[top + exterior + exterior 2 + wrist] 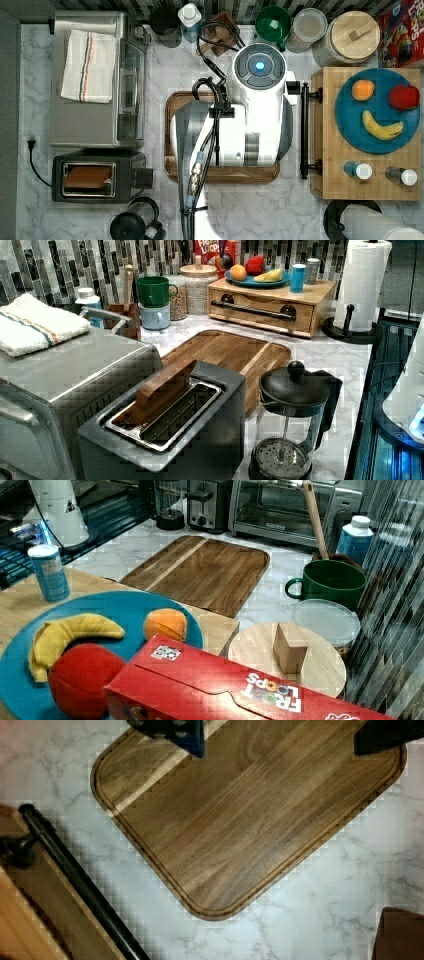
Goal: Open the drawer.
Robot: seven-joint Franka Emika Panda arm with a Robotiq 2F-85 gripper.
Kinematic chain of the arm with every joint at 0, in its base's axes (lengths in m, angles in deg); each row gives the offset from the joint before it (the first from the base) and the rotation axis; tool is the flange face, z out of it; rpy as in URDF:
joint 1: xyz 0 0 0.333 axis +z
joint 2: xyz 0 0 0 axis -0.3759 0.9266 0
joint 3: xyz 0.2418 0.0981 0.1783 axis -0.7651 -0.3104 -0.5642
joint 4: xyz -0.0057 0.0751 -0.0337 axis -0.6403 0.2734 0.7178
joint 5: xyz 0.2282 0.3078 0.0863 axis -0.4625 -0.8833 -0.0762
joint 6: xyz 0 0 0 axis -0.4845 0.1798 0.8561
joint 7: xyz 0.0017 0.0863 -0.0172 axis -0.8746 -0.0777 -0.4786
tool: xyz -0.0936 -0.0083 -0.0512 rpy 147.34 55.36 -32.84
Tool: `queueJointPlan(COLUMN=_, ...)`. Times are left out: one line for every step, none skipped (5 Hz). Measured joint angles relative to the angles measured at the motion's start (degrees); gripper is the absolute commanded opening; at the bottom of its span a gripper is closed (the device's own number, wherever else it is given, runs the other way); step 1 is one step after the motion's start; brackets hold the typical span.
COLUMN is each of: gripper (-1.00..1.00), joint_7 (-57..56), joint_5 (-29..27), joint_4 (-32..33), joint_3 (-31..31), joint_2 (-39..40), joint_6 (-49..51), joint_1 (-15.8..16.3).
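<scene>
The drawer (260, 315) is the light wooden front of a boxy unit (367, 175) at the top view's right, and it sits flush with the unit. Its long black bar handle (304, 130) (252, 310) (75, 875) runs along the front. My gripper (278, 745) hangs open over the dark brown wooden tray (250, 820), with nothing between its two dark fingers (170, 732). The handle lies off to one side of the gripper, apart from it. In the top view the white arm (257, 115) covers the tray (172, 105) and hides the gripper.
On the unit sit a blue plate (350, 120) with fruit and two shakers (357, 170). A toaster oven (95, 125), toaster (95, 177) and French press (290, 425) stand at the top view's left. Mugs (154, 292), jars and a paper towel roll (362, 285) line the counter's edges.
</scene>
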Motion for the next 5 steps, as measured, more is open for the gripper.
queueJointPlan(gripper=1.0, joint_7=-4.9, joint_5=0.0, joint_4=0.0, joint_3=0.0, joint_2=0.0, joint_6=-0.4, joint_1=-0.1)
queueJointPlan(gripper=1.0, joint_7=-9.7, joint_5=0.0, joint_4=0.0, joint_3=0.2, joint_2=0.0, joint_6=-0.6, joint_1=-0.5)
queueJointPlan(gripper=1.0, joint_7=-16.1, joint_5=1.6, joint_4=0.0, joint_3=0.3, joint_2=0.7, joint_6=-0.9, joint_1=-1.6)
queueJointPlan(gripper=1.0, joint_7=-21.3, joint_5=1.9, joint_4=1.0, joint_3=0.3, joint_2=1.6, joint_6=-2.9, joint_1=-3.3)
queueJointPlan(gripper=1.0, joint_7=-24.8, joint_5=1.9, joint_4=2.7, joint_3=2.1, joint_2=1.6, joint_6=-4.3, joint_1=-3.9)
